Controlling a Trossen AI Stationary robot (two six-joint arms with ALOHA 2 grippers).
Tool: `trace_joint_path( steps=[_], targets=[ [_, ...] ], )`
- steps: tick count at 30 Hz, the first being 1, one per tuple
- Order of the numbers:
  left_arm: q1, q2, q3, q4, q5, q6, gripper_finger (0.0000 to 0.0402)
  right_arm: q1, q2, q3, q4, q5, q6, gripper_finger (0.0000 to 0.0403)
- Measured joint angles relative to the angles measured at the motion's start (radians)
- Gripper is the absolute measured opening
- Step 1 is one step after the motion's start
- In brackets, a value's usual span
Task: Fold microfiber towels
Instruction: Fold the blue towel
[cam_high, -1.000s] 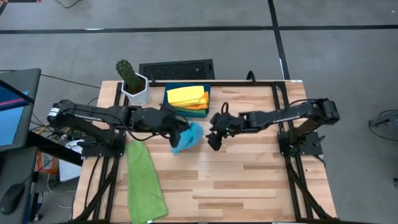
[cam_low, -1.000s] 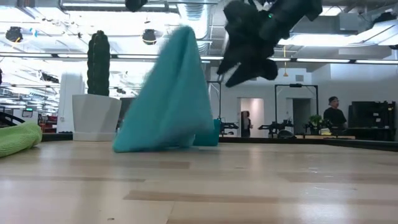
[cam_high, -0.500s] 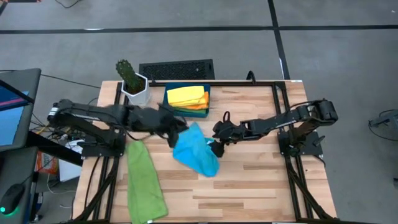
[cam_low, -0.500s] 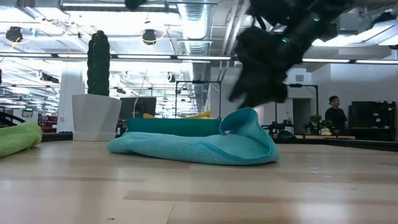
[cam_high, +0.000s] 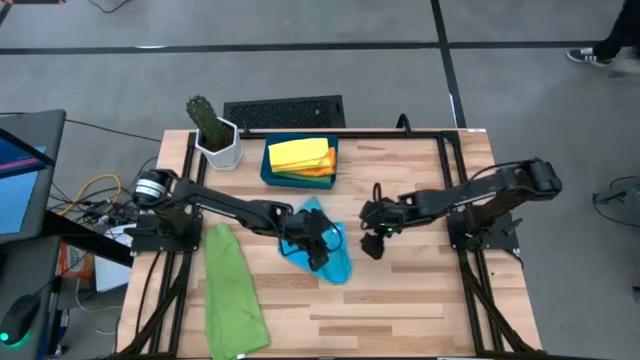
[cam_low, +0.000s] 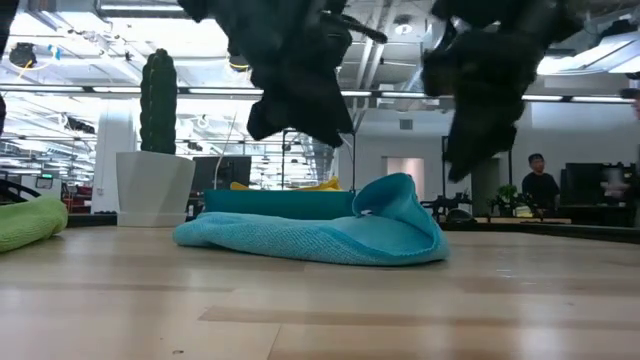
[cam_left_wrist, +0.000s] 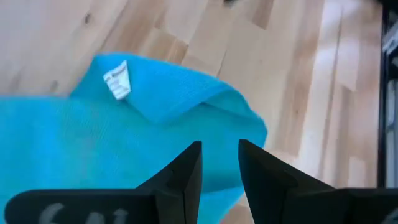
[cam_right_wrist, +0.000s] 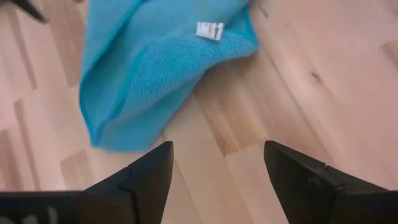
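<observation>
Two grippers hung over the table (cam_high: 400, 300) near its middle. The left gripper (cam_high: 318, 243) was above the blue towel (cam_high: 318, 250), fingers (cam_left_wrist: 186, 171) a narrow gap apart and holding nothing. The right gripper (cam_high: 373, 243) hovered just beside that towel's right edge, fingers (cam_right_wrist: 149, 171) spread wide and empty over bare wood. The blue towel lay crumpled, one side humped up in a fold, apart from both grippers in the low view. A small white tag (cam_right_wrist: 209, 30) sat on it; its print was too small to read. A green towel (cam_high: 233, 290) lay stretched along the table's left edge, well apart from the blue one, with open wood between them. Much of the near and right parts of the table were bare boards. Farther back, a dark teal tray (cam_high: 270, 172) stood at the rear edge, holding a yellow towel (cam_high: 298, 153) over an orange towel (cam_high: 322, 170). Just left of the tray stood a cactus (cam_high: 203, 118) in a white pot (cam_high: 220, 150). Behind the table a black grille (cam_high: 284, 112) lay on the floor. At the far side of the room, a person (cam_low: 540, 185) stood by some desks.
</observation>
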Motion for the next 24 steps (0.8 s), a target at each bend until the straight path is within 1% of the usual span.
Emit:
trace_joint_path(
  steps=[2,4,6,8,11,13,15,17,19,20,22,24],
  targets=[
    [-0.014,-0.007,0.001,0.019,-0.024,0.083,0.0096,0.016,-0.054,0.0,-0.063,0.038,0.0,0.0276],
    [-0.034,-0.008,0.003,0.035,-0.098,0.183,0.0096,0.033,-0.11,0.0,-0.101,0.079,0.013,0.0276],
    [-0.055,-0.007,0.001,0.023,-0.198,0.26,0.0099,0.042,-0.163,0.0,-0.109,0.107,0.03,0.0276],
    [-0.064,-0.001,0.002,0.029,-0.242,0.31,0.0107,0.047,-0.212,0.0,-0.12,0.128,0.048,0.0276],
    [-0.063,0.013,0.0,0.02,-0.228,0.315,0.0129,0.053,-0.276,0.0,-0.129,0.164,0.068,0.0276],
    [-0.063,0.039,0.004,0.078,-0.216,0.318,0.0149,0.054,-0.308,0.0,-0.14,0.182,0.069,0.0276],
    [-0.065,0.052,0.0,0.076,-0.208,0.338,0.0172,0.053,-0.336,0.0,-0.172,0.196,0.075,0.0276],
    [-0.066,0.083,0.016,0.107,-0.227,0.349,0.0195,0.052,-0.354,0.002,-0.184,0.214,0.077,0.0276],
    [-0.065,0.101,0.017,0.083,-0.257,0.349,0.0214,0.053,-0.373,-0.002,-0.217,0.222,0.077,0.0276],
    [-0.064,0.112,0.026,0.092,-0.267,0.351,0.0222,0.053,-0.377,0.003,-0.206,0.223,0.078,0.0276],
    [-0.062,0.134,0.034,0.098,-0.268,0.36,0.0232,0.053,-0.395,-0.002,-0.238,0.223,0.077,0.0276],
    [-0.062,0.154,0.042,0.083,-0.273,0.365,0.0233,0.053,-0.402,0.001,-0.225,0.223,0.078,0.0276]
  ],
)
